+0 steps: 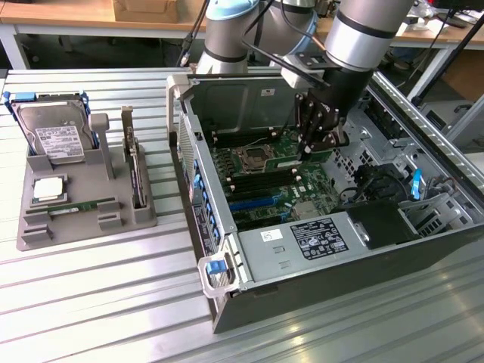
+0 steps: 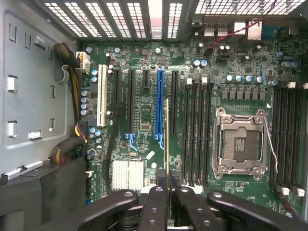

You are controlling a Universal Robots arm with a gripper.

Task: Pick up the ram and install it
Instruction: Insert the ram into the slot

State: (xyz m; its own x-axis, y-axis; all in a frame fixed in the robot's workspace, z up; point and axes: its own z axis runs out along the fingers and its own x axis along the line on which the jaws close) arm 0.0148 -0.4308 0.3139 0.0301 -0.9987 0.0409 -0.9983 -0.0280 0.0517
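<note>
My gripper (image 1: 310,150) hangs inside the open computer case (image 1: 227,249), low over the motherboard (image 1: 268,181). It is shut on the ram (image 2: 167,139), which the wrist view shows edge-on as a thin green and gold strip running out from between the fingertips (image 2: 159,192). The ram hovers over the board between the blue expansion slot (image 2: 159,106) and the black memory slots (image 2: 195,134), roughly parallel to them. In the exterior view the ram (image 1: 291,162) is a short green strip under the fingers, beside the CPU socket (image 1: 251,157).
A grey parts holder (image 1: 91,227) at the exterior view's left carries a hard drive (image 1: 57,140), an upright expansion card (image 1: 134,170), a processor (image 1: 47,189) and another green stick (image 1: 79,206). Case walls, cables (image 2: 72,62) and a power supply (image 1: 318,238) ring the board.
</note>
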